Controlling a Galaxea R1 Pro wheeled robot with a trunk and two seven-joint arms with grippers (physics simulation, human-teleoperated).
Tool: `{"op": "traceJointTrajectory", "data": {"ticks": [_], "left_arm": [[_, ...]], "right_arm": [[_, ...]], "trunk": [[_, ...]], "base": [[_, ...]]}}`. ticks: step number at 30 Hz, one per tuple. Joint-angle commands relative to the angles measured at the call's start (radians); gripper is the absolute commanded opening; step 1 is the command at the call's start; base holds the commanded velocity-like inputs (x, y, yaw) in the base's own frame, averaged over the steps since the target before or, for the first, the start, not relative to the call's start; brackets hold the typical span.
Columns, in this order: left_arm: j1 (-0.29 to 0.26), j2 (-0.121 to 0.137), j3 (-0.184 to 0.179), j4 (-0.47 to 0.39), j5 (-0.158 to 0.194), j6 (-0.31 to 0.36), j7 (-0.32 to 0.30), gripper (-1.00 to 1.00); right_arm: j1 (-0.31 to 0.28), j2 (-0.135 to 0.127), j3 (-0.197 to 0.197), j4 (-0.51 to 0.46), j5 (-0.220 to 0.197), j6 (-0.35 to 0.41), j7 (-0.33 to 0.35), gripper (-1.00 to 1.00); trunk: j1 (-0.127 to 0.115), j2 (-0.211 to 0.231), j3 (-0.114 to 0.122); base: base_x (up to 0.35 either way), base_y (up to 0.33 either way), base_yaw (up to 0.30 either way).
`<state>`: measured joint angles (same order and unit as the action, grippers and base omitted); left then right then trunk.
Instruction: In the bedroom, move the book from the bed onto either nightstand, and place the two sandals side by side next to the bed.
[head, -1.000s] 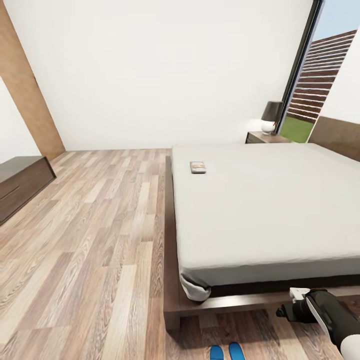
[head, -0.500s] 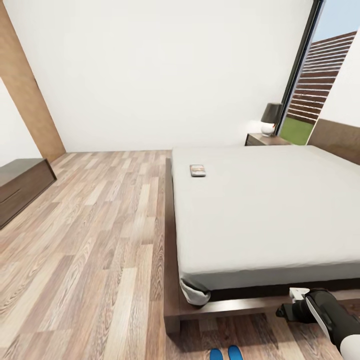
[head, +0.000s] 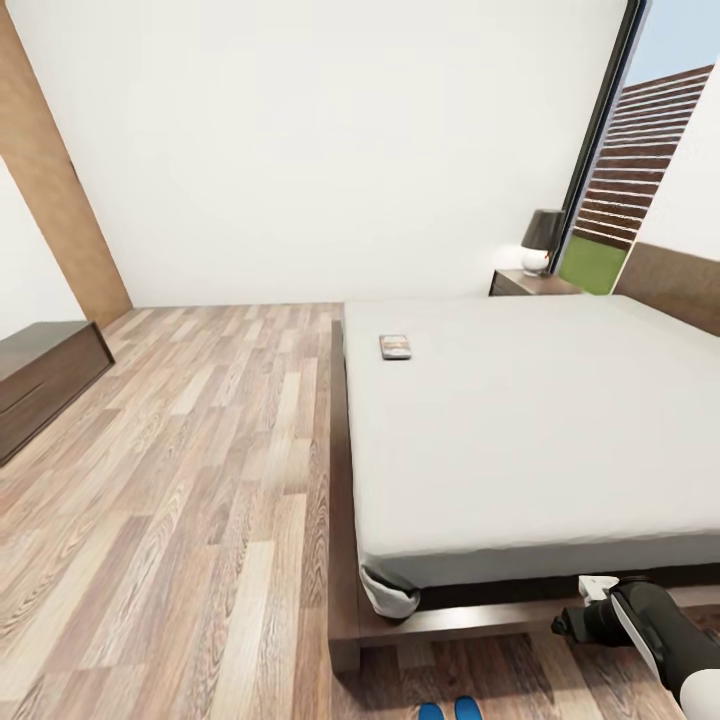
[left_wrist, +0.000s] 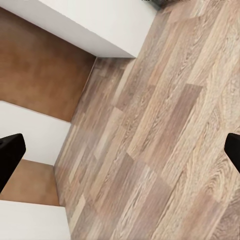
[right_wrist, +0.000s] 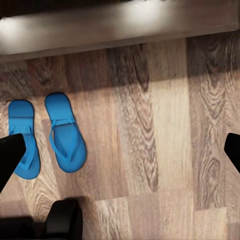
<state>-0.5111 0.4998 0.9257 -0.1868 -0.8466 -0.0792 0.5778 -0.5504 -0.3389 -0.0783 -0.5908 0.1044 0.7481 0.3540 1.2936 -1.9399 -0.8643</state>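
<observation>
Two blue sandals (right_wrist: 50, 132) lie side by side on the wood-plank floor (head: 200, 480), close to the foot of the bed (head: 530, 420) and parallel to each other. In the head view only their tips show at the lower edge. The book (head: 395, 346) lies flat on the pale mattress, near the bed's left edge and far up toward the wall. Nothing stands between it and the nightstand (head: 530, 284), which sits behind the far corner of the bed, by the tall window (head: 640, 160). A lamp (head: 543, 240) with a dark shade stands on top of it, so part of that top is taken. A low dark wooden dresser (head: 45, 375) stands against the left wall, well apart from the bed, beside a brown wall panel (head: 50, 190).

The book's cover is too small to read. The headboard (head: 670, 285) is cut off at the right edge.

The right arm (head: 650, 630) hangs low at the bed's foot, its wrist turned down to the floor. The right gripper (right_wrist: 120, 155) holds nothing; its two dark fingertips (right_wrist: 10, 155) show at opposite edges of the wrist view, spread wide above the planks near the sandals. The left gripper (left_wrist: 120, 155) is the same: fingers far apart, nothing between them, pointing at bare floor and the base of a white wall (left_wrist: 95, 25).
</observation>
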Motion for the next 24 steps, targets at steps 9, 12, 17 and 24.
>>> {"op": "traceJointTrajectory", "data": {"ticks": [9,12,17,24], "left_arm": [[-0.001,0.000,0.008,0.003,-0.006,-0.008,0.002,1.00],[-0.001,0.000,0.008,0.004,-0.006,-0.009,0.002,1.00],[0.001,0.000,0.008,0.004,-0.006,-0.010,0.002,1.00],[0.004,0.000,0.008,0.004,-0.006,-0.012,0.002,1.00]], "right_arm": [[0.000,0.001,-0.003,-0.001,0.011,0.003,0.008,1.00],[0.000,0.001,-0.003,-0.001,0.011,0.004,0.008,1.00],[0.000,0.001,-0.003,-0.001,0.011,0.003,0.008,1.00],[0.000,0.001,-0.002,-0.001,0.011,0.003,0.008,1.00]], "trunk": [[-0.035,0.063,0.027],[-0.046,0.084,0.037],[-0.065,0.119,0.053],[-0.092,0.168,0.074]], "base": [[0.000,0.000,0.000],[0.000,0.000,0.000],[0.000,0.000,0.000],[0.000,0.000,0.000]]}}
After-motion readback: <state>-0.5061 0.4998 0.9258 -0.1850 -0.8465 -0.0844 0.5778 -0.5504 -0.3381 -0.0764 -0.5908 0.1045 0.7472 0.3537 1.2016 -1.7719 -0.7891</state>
